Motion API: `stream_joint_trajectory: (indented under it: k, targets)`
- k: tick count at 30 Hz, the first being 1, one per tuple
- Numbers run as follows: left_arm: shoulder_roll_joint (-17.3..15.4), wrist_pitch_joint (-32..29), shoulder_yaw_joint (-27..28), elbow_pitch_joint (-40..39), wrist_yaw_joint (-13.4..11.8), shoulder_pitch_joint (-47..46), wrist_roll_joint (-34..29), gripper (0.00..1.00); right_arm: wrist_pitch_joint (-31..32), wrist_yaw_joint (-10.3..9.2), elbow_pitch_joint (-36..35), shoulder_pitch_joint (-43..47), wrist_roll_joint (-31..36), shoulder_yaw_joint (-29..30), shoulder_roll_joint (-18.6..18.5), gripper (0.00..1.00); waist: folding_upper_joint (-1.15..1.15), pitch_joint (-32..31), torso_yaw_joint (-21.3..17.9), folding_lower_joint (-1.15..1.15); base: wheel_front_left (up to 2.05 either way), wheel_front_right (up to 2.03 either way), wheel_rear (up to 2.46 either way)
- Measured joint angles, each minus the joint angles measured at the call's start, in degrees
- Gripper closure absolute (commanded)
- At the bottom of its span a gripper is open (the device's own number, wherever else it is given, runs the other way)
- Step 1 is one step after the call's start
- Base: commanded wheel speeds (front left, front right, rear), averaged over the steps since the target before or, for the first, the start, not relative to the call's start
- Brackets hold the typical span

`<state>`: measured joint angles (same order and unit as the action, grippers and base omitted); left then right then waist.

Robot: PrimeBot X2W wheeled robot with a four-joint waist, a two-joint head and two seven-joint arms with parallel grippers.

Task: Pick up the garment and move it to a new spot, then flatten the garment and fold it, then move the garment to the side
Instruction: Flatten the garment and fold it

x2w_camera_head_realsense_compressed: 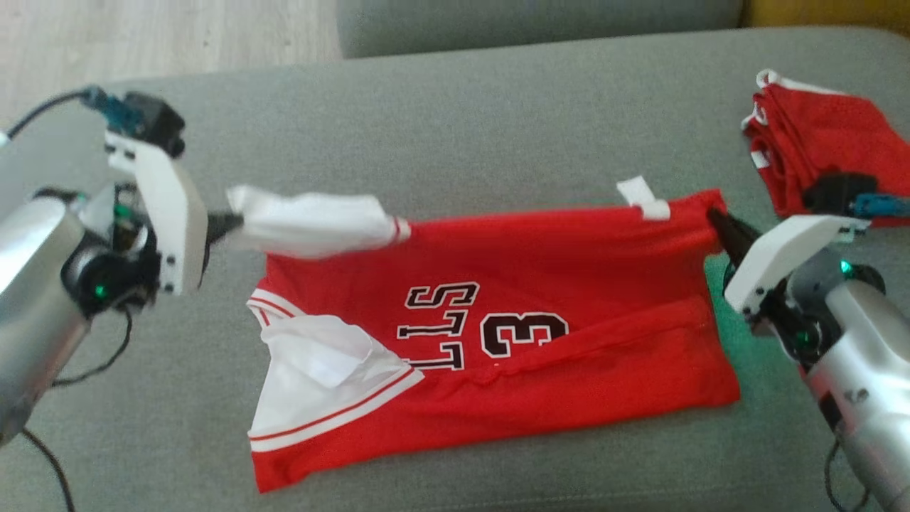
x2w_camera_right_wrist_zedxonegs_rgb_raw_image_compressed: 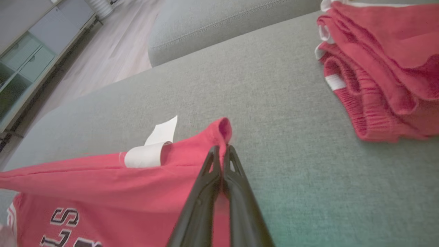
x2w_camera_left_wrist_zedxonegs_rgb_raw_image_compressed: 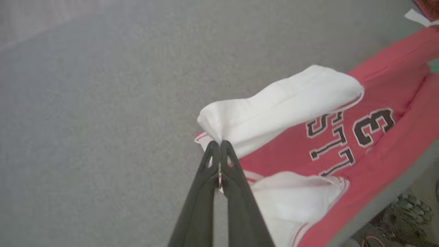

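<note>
Red jersey [x2w_camera_head_realsense_compressed: 569, 284] with black letters and the number 3 lies on the grey sofa seat [x2w_camera_head_realsense_compressed: 441, 128], spread sideways across the middle of the head view. Its near part rests flat on the fabric, with one long crease running through the lower half. The far edge is pulled into a straight line between the two tools and seems a little raised from the seat.

On the left, the left tool [x2w_camera_head_realsense_compressed: 224, 224] is clenched on the end of the far white sleeve [x2w_camera_head_realsense_compressed: 313, 224]. In the left wrist view its two dark fingers [x2w_camera_left_wrist_zedxonegs_rgb_raw_image_compressed: 205, 178] are pressed together, with the white cloth pinched at their tips. The other white sleeve [x2w_camera_head_realsense_compressed: 327, 363] lies crumpled on the jersey's near left corner, touching the seat.

On the right, the right tool [x2w_camera_head_realsense_compressed: 714, 217] is clenched on the far red corner of the hem. In the right wrist view the red cloth folds over its closed tips. A white label [x2w_camera_head_realsense_compressed: 643, 199] sticks out of the far edge, just beside this corner.

A pile of red clothes [x2w_camera_head_realsense_compressed: 825, 156] sits at the right end of the seat, apart from the jersey.
</note>
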<state>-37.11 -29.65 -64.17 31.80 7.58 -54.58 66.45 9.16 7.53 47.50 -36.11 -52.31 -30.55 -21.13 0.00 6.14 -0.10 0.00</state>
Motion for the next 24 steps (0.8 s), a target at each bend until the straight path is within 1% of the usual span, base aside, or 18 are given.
stream_joint_trajectory:
  k: [4,7,11,17,18,20,21,22,24]
  targets:
    - [-3.7,-5.2,-1.8,-5.6,0.0,2.6,4.3,1.00,1.6,0.00,-1.4,2.2,-0.3,-1.7,-1.5,1.00,0.00,-1.9,0.4,0.00,0.00,0.00,0.00]
    - [-5.4,-7.6,-2.1,-8.7,0.0,4.3,6.9,1.00,2.5,0.00,-2.0,2.9,-0.6,-2.7,-2.6,1.00,0.00,-2.5,0.6,0.00,0.00,0.00,0.00]
    - [-5.8,-9.6,-3.2,-11.4,0.0,6.5,8.8,1.00,3.6,0.00,-2.2,2.9,-0.5,-4.1,-3.4,1.00,0.00,-2.3,0.5,0.00,0.00,0.00,0.00]
    - [-5.7,-9.8,-4.3,-11.7,-0.1,9.4,9.4,1.00,6.6,0.00,-1.6,2.9,-0.2,-6.3,-3.4,1.00,0.00,-1.7,0.1,0.00,0.00,0.00,0.00]
    - [-5.5,-9.8,-4.4,-11.6,-0.2,9.8,9.4,1.00,7.1,0.00,-1.5,2.9,-0.2,-6.5,-3.4,0.87,0.00,-1.6,0.0,0.00,0.00,0.00,0.00]
    - [-5.4,-9.8,-4.7,-11.5,-0.2,10.0,9.4,0.99,7.7,0.00,-1.4,2.9,-0.4,-6.9,-3.4,0.51,0.00,-1.5,-0.1,0.00,0.00,0.00,0.00]
    - [-5.2,-9.8,-5.2,-11.3,-0.2,10.2,9.4,0.52,8.1,0.00,-1.4,2.9,-0.8,-7.3,-3.4,0.00,0.00,-1.6,-0.2,0.00,0.00,0.00,0.00]
    - [-5.0,-9.8,-5.4,-11.2,-0.2,10.5,9.4,0.00,8.6,0.00,-1.4,2.9,-1.0,-7.6,-3.4,0.00,0.00,-1.7,-0.2,0.00,0.00,0.00,0.00]
    - [-4.7,-9.5,-5.4,-10.7,-0.2,11.1,9.4,0.00,9.1,0.00,-1.3,3.0,-1.4,-8.0,-3.4,0.00,0.00,-1.9,-0.4,0.00,0.00,0.00,0.00]
